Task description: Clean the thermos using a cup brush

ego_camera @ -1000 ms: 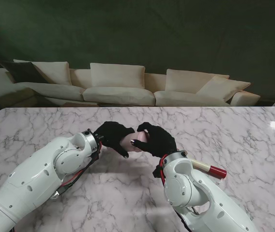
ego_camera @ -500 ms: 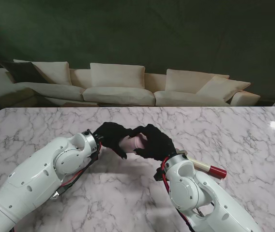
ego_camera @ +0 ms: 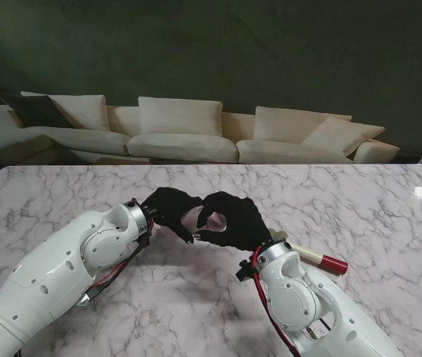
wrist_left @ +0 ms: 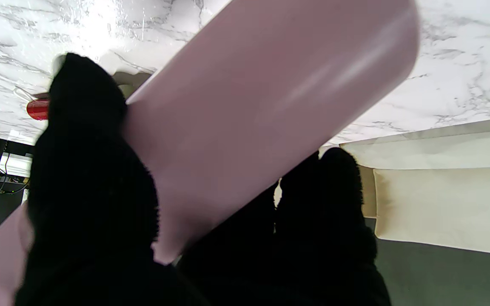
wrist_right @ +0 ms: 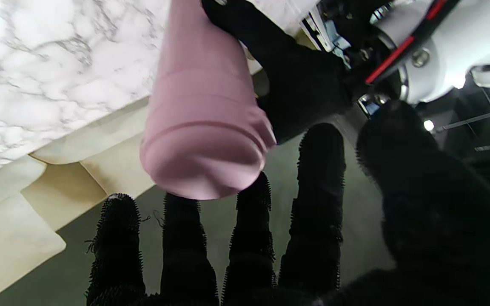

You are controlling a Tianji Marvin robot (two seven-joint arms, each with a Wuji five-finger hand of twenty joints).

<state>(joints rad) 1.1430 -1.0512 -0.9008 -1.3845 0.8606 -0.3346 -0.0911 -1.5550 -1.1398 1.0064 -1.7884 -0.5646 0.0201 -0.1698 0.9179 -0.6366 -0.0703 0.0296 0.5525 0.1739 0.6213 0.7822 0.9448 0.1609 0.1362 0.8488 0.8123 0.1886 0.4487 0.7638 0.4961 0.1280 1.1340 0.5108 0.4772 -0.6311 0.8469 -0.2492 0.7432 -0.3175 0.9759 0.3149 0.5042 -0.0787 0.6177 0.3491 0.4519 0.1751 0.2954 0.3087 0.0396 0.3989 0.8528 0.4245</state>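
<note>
The pink thermos (ego_camera: 196, 219) is lifted off the table, and my left hand (ego_camera: 170, 207) is shut around its body. The left wrist view shows its smooth barrel (wrist_left: 262, 106) crossing the black glove (wrist_left: 92, 191). My right hand (ego_camera: 235, 222) sits at the thermos's lid end. In the right wrist view the lid (wrist_right: 202, 161) rests over the spread fingertips (wrist_right: 249, 204), with the thumb well apart from it. The cup brush (ego_camera: 319, 259), with a cream handle and a red end, lies on the marble beside my right forearm; its head is hidden behind the arm.
The white marble table (ego_camera: 359, 201) stretches around both arms. Beyond its far edge stands a cream sofa (ego_camera: 181, 130). The brush's red end (wrist_left: 37, 109) also shows past my left thumb.
My right hand has moved left, closing in on the thermos's lid end and opening its fingers. The left hand has kept its hold, shifting only slightly.
</note>
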